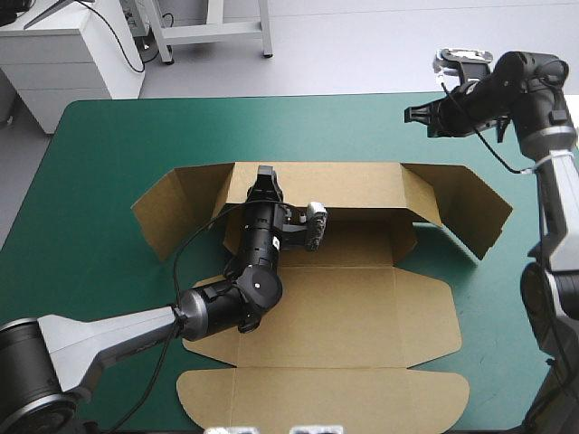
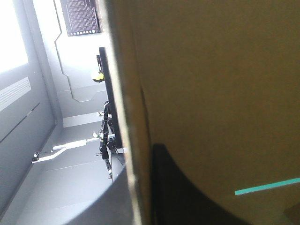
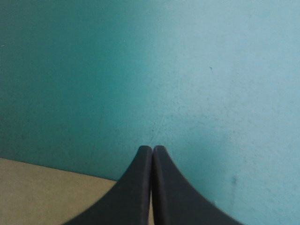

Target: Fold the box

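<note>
The box [image 1: 362, 307] lies mid-table [image 1: 109, 136]. The left gripper [image 1: 265, 176] reaches across the box floor and pinches the raised far wall [image 1: 353, 185] between its fingers, with the flat lid [image 1: 326, 393] in front of it and flaps splayed to either side. The right gripper [image 1: 414, 116], fingers pressed together, hangs over bare table beyond the far right flap [image 1: 466, 203], well apart from the left one, with a board edge beneath its finger bases.
</note>
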Motion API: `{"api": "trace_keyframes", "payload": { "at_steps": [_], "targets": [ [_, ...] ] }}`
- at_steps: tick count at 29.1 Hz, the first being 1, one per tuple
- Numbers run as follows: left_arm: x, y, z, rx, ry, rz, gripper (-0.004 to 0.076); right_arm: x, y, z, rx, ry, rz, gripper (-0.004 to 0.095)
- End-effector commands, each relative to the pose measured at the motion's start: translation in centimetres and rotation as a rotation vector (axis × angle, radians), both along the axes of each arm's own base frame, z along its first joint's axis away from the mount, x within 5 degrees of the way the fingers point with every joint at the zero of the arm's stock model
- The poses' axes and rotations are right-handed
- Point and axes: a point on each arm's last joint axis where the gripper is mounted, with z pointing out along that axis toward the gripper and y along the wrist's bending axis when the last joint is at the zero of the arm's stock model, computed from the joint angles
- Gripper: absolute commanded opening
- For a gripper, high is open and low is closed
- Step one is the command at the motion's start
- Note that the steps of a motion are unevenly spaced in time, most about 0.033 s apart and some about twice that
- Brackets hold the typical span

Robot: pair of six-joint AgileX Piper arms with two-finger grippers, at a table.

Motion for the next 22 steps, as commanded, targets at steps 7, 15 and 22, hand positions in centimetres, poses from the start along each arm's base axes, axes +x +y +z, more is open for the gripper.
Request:
{"api": "trace_keyframes", "payload": {
  "at_steps": [7, 15, 22],
  "targets": [
    [-0.2, 0.9, 1.5, -0.028, -0.046, 0.053, -0.0008, 0.5, 0.5, 0.1, 0.043, 0.0, 0.017, -0.0018],
    [-0.2, 0.8, 1.5, -0.011, -0.047, 0.048, -0.0008, -1.9, 0.3, -1.7, 0.0, 0.088, 0.055, -0.0018],
    [-0.2, 0.8, 1.5, -0.014, -0.044, 0.044, -0.0008, -5.9, -0.6, -0.7, -0.088, 0.09, 0.035, -0.0018]
  ]
}}
